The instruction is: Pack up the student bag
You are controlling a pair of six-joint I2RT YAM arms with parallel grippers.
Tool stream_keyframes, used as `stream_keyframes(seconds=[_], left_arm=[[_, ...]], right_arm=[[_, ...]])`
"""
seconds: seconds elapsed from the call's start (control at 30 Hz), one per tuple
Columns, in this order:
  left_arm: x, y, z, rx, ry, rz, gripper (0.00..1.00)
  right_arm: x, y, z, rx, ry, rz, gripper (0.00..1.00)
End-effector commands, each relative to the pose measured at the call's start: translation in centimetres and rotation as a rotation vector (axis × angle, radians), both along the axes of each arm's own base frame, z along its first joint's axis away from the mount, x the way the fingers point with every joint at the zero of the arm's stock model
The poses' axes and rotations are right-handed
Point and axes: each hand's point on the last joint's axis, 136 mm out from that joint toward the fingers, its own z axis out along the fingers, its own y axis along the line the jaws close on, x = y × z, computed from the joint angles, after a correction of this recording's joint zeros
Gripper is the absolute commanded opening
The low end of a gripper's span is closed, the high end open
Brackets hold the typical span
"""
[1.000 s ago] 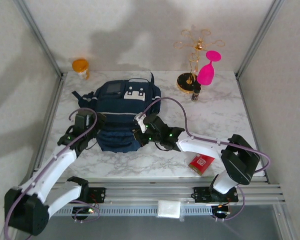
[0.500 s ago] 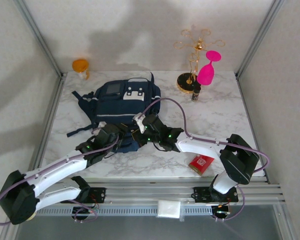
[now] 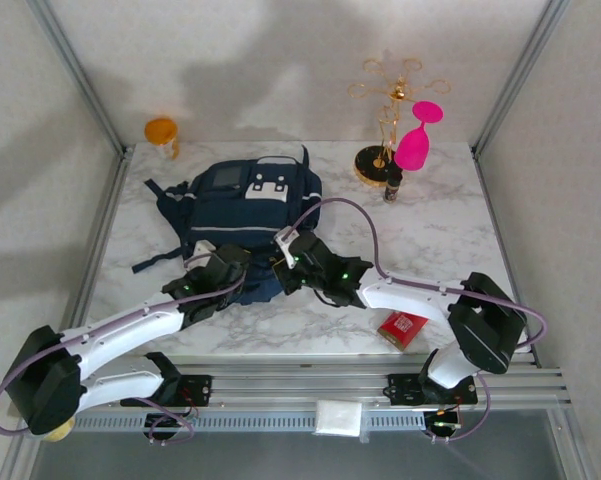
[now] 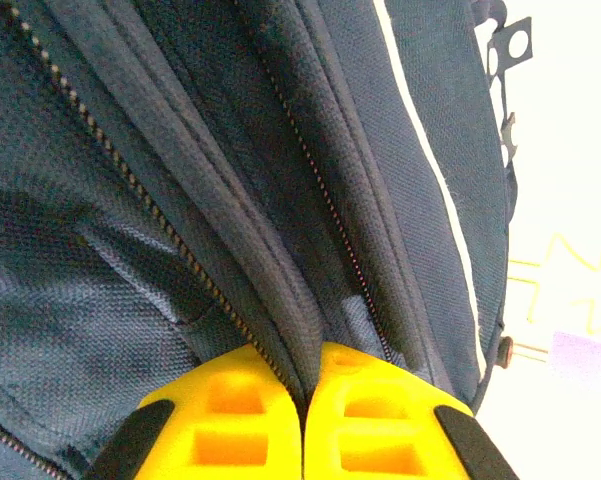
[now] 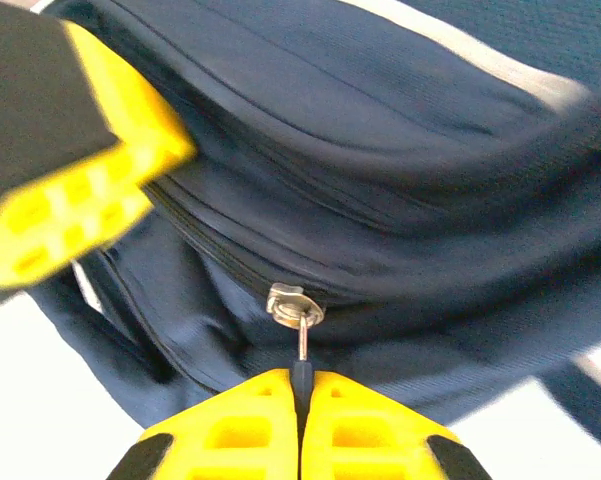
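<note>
Standing at the far left corner of the white marble table (image 3: 450, 235) is a small orange jar (image 3: 161, 132). Right of it, the navy-blue fabric student bag (image 3: 250, 200) is lying flat, left of centre, straps trailing left. The left gripper (image 4: 303, 385) is working at the bag's near edge, yellow fingers (image 4: 230, 420) pressed together, pinching a fabric fold beside a zipper line. Just right of it, the right gripper (image 5: 301, 385) is also at the near edge, fingers squeezed tight on the metal zipper pull (image 5: 302, 345) hanging from its slider. Far right, a gold wire stand (image 3: 385, 110) is standing with a pink plastic wine glass (image 3: 416, 140) and a small dark bottle (image 3: 391, 187) beside it. Near right, a red flat box (image 3: 404, 326) is lying well apart from the bag.
</note>
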Motion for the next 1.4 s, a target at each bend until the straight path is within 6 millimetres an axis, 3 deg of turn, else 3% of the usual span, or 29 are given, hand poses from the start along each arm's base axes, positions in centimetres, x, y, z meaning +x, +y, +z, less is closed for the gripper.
stream_keyframes(seconds=[0.0,0.17,0.27,0.47,0.67,0.87,1.07,1.27,1.37], left_arm=[[-0.2,7.5,-1.3,0.217,0.053,0.159,0.0],[-0.6,10.3,-1.5,0.248,0.074,0.145,0.0],[-1.0,12.0,-1.5,0.285,0.107,0.149,0.0],[-1.1,13.6,-1.1,0.322,0.13,0.134,0.0],[-1.0,14.0,-1.1,0.328,0.141,0.117,0.0],[-1.4,14.8,-0.1,0.35,0.131,0.142,0.0],[-1.7,15.2,-0.3,0.374,0.16,0.136,0.0],[-1.3,14.9,-0.1,0.385,0.157,0.106,0.0],[-0.8,14.4,0.2,0.371,0.134,0.079,0.0]], right_arm=[[2.1,-4.5,-0.2,-0.062,-0.035,-0.117,0.0],[5.1,-6.4,-0.9,-0.07,-0.035,-0.174,0.0],[6.9,-6.6,-0.2,-0.073,-0.068,-0.205,0.0],[8.8,-7.7,-0.4,-0.08,-0.071,-0.248,0.0],[9.8,-8.8,-1.3,-0.128,-0.106,-0.266,0.0],[12.4,-9.4,-1.4,-0.204,-0.164,-0.326,0.0],[15.3,-12.1,-1.2,-0.2,-0.165,-0.462,0.0],[15.5,-10.7,-0.5,-0.165,-0.158,-0.416,0.0],[14.1,-9.1,-0.6,-0.114,-0.122,-0.323,0.0]])
